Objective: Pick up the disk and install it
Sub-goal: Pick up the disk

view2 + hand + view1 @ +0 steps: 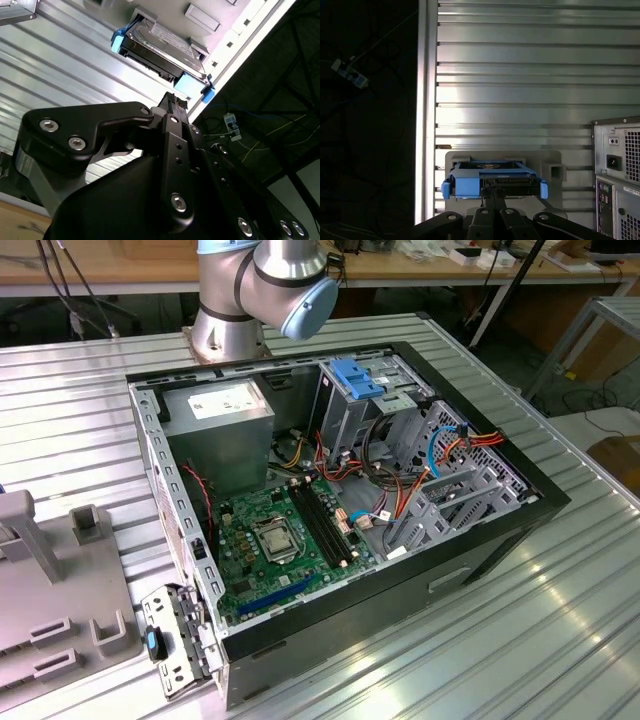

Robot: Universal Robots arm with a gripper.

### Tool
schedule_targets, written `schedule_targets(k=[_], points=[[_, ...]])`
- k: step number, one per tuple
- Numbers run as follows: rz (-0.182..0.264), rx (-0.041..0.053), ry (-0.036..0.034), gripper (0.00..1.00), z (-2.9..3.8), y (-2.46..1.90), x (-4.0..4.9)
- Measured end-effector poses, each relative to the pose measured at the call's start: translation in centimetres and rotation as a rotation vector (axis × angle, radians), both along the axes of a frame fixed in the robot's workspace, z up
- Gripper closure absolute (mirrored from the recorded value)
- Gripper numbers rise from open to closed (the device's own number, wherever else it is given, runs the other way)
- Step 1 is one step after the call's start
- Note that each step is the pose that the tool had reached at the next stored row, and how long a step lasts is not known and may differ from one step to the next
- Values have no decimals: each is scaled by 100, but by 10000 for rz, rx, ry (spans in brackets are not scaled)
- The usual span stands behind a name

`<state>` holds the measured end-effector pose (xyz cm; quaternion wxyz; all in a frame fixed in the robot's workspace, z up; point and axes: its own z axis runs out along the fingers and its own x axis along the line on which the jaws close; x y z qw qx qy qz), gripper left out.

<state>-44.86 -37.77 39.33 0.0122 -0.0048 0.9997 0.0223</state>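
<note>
The disk (162,42) stands upright in a grey holder on the ribbed metal table. It has a dark body, a pale label on one side and blue rails (192,86) along its edges. In the first wrist view the disk (492,180) shows end-on. My gripper (493,194) hangs just short of that near end, in line with its middle. Its black fingers (175,102) lie close together with nothing between them, a small gap away from the disk.
The open computer case (340,500) lies on the table, with a blue drive cage (358,375), a grey power-supply box (225,415) and a motherboard inside. Its rear panel (620,175) stands beside the holder. The table edge (422,125) drops off close to the disk.
</note>
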Motion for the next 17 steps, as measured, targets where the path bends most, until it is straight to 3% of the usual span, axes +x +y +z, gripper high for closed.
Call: schedule_targets(k=[8,11,17], points=[[570,0,1,89,1,0,0],[1133,1,0,89,0,0,0],[1642,1,0,89,0,0,0]])
